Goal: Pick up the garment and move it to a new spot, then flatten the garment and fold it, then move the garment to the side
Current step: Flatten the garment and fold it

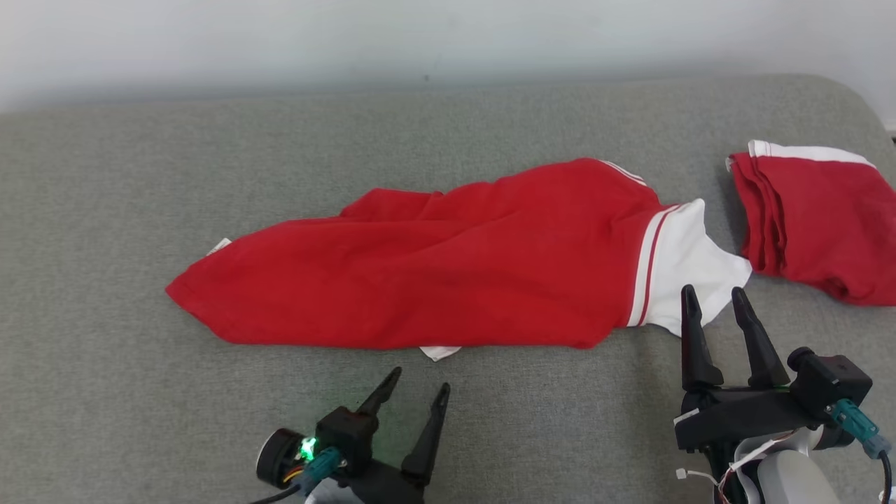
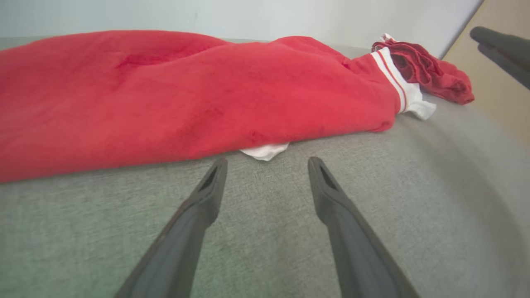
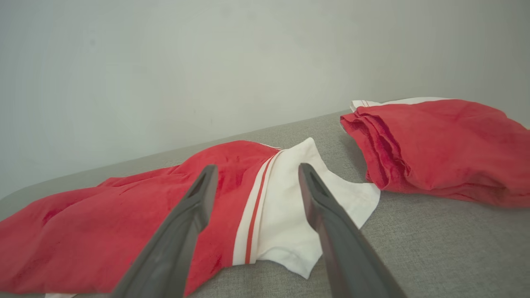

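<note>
Red shirt (image 1: 448,273) runs left to right; your right gripper (image 1: 714,292), wide open and empty, sits at its right end, left gripper (image 1: 420,379) likewise off its near hem.

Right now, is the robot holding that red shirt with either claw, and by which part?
Nothing is held. The left gripper and right gripper both stand open and empty at the near edge of the red shirt.
</note>
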Tool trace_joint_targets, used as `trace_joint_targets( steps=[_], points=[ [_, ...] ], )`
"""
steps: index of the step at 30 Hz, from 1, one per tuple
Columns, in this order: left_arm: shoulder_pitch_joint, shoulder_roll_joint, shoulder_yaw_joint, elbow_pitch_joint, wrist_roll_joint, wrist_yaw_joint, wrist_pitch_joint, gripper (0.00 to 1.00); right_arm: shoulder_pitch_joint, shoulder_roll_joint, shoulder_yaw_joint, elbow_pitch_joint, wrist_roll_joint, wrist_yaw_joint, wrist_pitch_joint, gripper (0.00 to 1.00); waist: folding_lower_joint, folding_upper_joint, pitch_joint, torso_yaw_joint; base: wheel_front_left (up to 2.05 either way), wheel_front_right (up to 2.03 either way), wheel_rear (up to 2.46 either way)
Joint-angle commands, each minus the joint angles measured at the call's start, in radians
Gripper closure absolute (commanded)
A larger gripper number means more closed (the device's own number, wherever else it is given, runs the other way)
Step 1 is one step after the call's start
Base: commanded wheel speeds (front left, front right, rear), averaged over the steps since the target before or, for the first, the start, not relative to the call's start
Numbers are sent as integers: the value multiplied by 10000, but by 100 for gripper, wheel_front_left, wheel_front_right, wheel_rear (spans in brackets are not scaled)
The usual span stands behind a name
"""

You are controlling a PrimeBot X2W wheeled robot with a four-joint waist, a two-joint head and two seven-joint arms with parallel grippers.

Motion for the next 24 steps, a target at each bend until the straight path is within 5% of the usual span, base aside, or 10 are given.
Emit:
trace_joint_targets(
  steps=[1, 15, 16, 17, 19, 20, 24],
  points=[
    [-128, 57, 7, 46, -10, 25, -30, 0, -43, -24, 1, -27, -58, -23, 3, 0, -1, -1, 270, -247, 0, 0, 0],
    [-1347, 42, -130, 1185, 234, 257, -26, 0, -364, 51, -59, -84, -96, -23, 1, 0, -1, -1, 910, -803, 0, 0, 0],
    [-1355, 40, -155, 1214, 302, 247, -23, 6, -364, 63, -69, -86, -83, -23, 1, 0, -1, -1, 932, -808, 0, 0, 0],
    [-1355, 42, -162, 1235, 354, 236, -23, 45, -376, 80, -71, -84, -86, -23, 1, 0, -1, -1, 952, -810, 0, 0, 0],
    [-1367, 42, -156, 1262, 391, 223, -21, 92, -422, 118, -44, -60, -100, -22, 1, 0, -1, -1, 978, -812, 0, 0, 0],
    [-1390, 34, -179, 1270, 429, 218, -21, 100, -450, 128, -30, -45, -103, -23, 3, 0, -1, -1, 986, -808, 0, 0, 0],
    [-1415, 35, -229, 1265, 490, 191, -21, 100, -537, 138, -41, 21, -117, -23, 1, 0, -1, -1, 963, -745, 0, 0, 0]
  ],
)
